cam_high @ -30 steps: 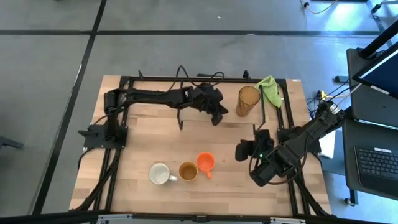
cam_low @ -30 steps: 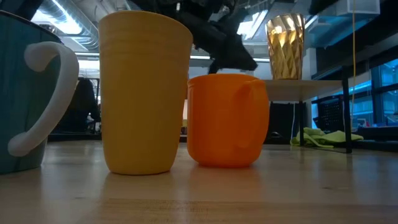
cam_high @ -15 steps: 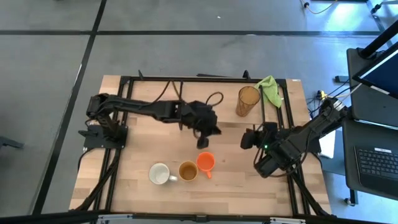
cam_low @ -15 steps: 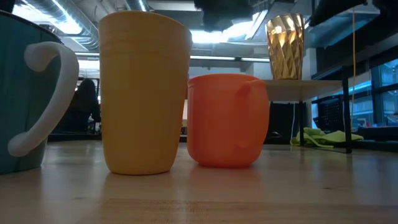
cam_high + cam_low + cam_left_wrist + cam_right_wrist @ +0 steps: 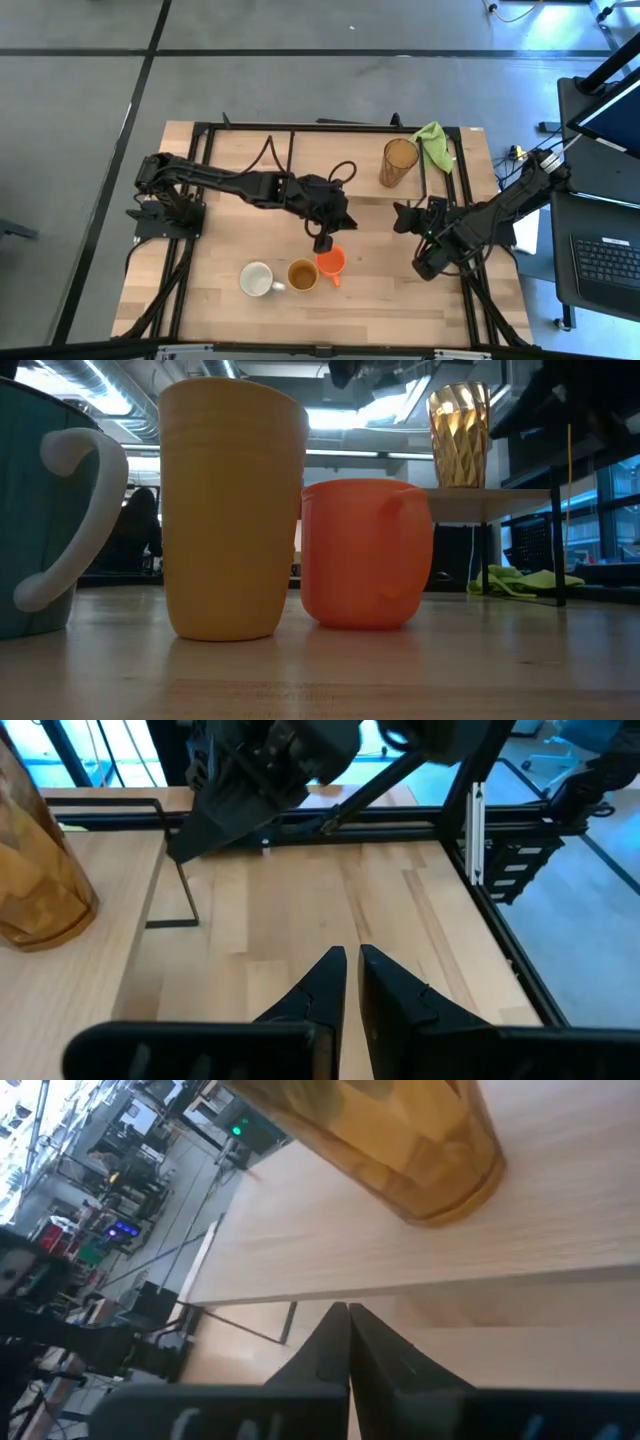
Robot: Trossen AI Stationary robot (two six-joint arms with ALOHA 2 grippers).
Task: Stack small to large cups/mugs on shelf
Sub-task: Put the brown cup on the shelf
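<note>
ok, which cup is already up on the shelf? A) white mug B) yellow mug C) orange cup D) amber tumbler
D: the amber tumbler stands on the shelf, while the orange cup, yellow mug and white mug sit in a row on the table.

Grey floor — dark seams, ceiling strip lights overhead

Two arms, matte black, jointed, boxy segments. Left arm: black cable loop rising near wrist. Left pincer: two dark, tapered, wedge-shaped fingers, tips nearly touching. Right arm: black, bulky housing low down. Right pincer: slim dark fingers, tips together.
</note>
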